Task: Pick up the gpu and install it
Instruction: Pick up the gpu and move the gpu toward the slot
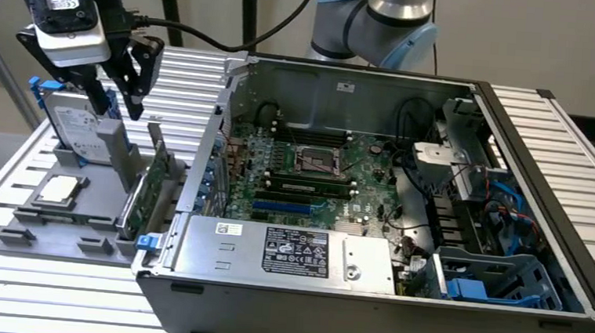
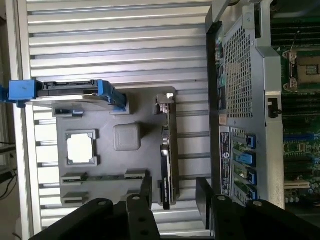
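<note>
**Gpu waits in its holder, open hand above it**

Here's the gpu, standing on its long edge in the grey holder, green board face showing in the exterior view. From the wrist view the gpu is edge-on, a thin dark strip with its silver bracket at one end. It sits on the side of the holder nearest the computer case, just beside the case's outer wall and not touching it.

And the hand hangs above the holder with its fingers apart, gripping nothing. In the wrist view the hand has one dark finger on either side of the card's near end. How far above the card it sits is hard to judge, but it looks clear of it.

Sharing the holder: a hard drive with blue rails, upright on the far side from the case, and a square CPU chip lying flat.

The case lies open on its side, motherboard facing up. Everything rests on a slatted metal counter.
</note>
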Motion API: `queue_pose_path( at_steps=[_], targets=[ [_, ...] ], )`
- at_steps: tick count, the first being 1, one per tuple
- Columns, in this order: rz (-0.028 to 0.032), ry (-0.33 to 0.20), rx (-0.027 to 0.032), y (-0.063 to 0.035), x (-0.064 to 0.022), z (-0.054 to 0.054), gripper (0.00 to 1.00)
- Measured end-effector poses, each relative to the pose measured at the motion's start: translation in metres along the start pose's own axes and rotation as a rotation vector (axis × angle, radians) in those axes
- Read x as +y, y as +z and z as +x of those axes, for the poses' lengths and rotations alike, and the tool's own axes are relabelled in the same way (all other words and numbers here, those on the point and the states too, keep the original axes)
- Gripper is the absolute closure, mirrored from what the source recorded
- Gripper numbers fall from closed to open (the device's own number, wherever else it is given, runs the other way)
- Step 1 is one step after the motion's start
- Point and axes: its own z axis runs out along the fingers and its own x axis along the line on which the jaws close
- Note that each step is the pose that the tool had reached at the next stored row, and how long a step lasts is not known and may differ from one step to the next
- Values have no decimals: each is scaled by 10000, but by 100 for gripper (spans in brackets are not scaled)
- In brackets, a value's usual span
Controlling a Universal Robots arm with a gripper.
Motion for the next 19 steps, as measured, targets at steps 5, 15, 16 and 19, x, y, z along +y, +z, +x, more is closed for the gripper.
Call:
queue_pose_path(
  at_steps=[5, 15, 16, 19],
  targets=[
    [1, -1, 0, 91, -4, 5, 0],
    [0, 0, -1, 272, -13, 21, 0],
    [0, 1, 0, 291, -14, 23, 0],
    [1, 1, 0, 344, -17, 30, 0]
  ],
)
